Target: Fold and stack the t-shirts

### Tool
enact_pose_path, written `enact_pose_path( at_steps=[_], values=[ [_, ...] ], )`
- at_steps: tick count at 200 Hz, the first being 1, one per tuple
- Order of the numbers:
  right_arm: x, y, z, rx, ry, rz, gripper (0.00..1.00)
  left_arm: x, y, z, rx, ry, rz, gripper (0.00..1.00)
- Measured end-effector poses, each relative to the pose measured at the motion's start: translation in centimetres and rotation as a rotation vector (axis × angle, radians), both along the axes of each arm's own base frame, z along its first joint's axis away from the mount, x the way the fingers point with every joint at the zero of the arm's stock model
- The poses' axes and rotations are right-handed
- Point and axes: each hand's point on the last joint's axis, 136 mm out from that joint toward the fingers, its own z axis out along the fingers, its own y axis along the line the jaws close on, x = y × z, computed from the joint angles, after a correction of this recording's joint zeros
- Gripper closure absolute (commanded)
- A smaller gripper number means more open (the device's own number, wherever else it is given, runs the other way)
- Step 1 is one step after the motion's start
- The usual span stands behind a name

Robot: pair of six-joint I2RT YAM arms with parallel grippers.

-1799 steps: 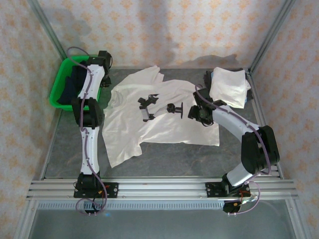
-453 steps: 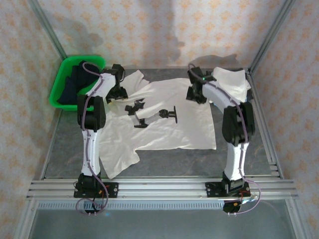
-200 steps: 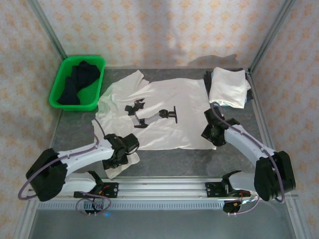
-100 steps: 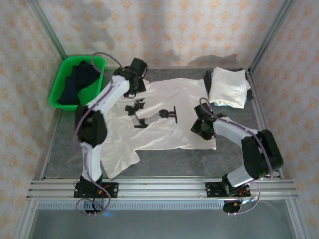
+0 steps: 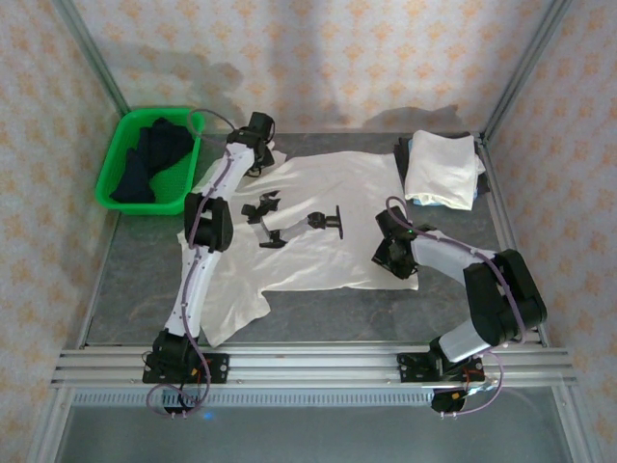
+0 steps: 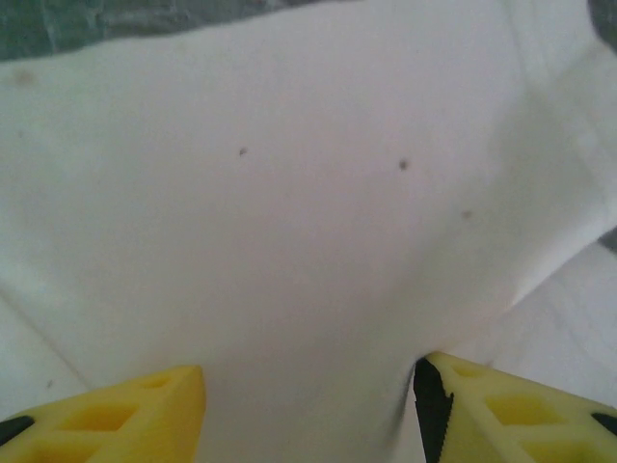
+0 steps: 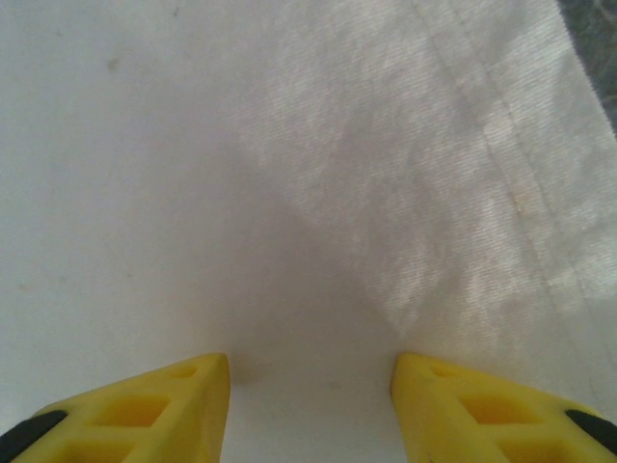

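Cotton stock, two items, grey table (image 5: pixel 386 309)

Laid flat mid-table: spread t-shirt (image 5: pixel 337 178). Set at far right corner: folded t-shirt (image 5: pixel 442 169). At spread t-shirt's far-left shoulder: left gripper (image 6: pixel 308 381), fingers apart on cloth. At near-right hem: right gripper (image 7: pixel 310 371), fingers apart on cloth.

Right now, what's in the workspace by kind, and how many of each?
Spread white t-shirt: 1
Folded white pile: 1, layers uncountable
Green basket: 1
Heap of dark clothes in it: 1
Total: 4
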Motion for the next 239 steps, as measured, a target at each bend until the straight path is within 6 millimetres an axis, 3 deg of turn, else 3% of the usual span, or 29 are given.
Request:
enact_pose_path(
  at_steps=[38, 105, 163, 188, 204, 224, 239],
  values=[
    [-0.6, -0.6, -0.1, -0.028, 0.027, -0.016, 0.51, 1.6, 1.2, -0.9, -0.071, -0.048, 0.035, 0.40],
    [-3.0, -2.2, -0.3, -0.076, 0.080, -0.070, 0.51, 4.6, 3.1, -0.2, -0.188, -0.167, 0.082, 0.40],
    [-4.6, -3.7, 0.9, -0.144, 0.120, -0.071, 0.40, 4.6, 3.0, 0.3, -0.209, -0.169, 0.070, 0.23],
    [-4.4, -4.1, 3.3, -0.148, 0.070, -0.076, 0.34, 2.9, 2.8, 1.7, -0.187, -0.110, 0.041, 0.01],
    [-4.7, -4.5, 4.5, -0.150, 0.041, -0.081, 0.32, 0.9, 2.5, 3.8, -0.170, -0.071, 0.021, 0.00],
    [-5.3, -5.0, 5.0, -0.153, 0.028, -0.089, 0.33, -2.6, 1.7, 8.3, -0.137, -0.055, -0.019, 0.00],
    [-6.0, -5.5, 4.3, -0.158, 0.049, -0.100, 0.35, -6.2, 0.6, 12.4, -0.119, -0.066, -0.057, 0.00]
  ],
)
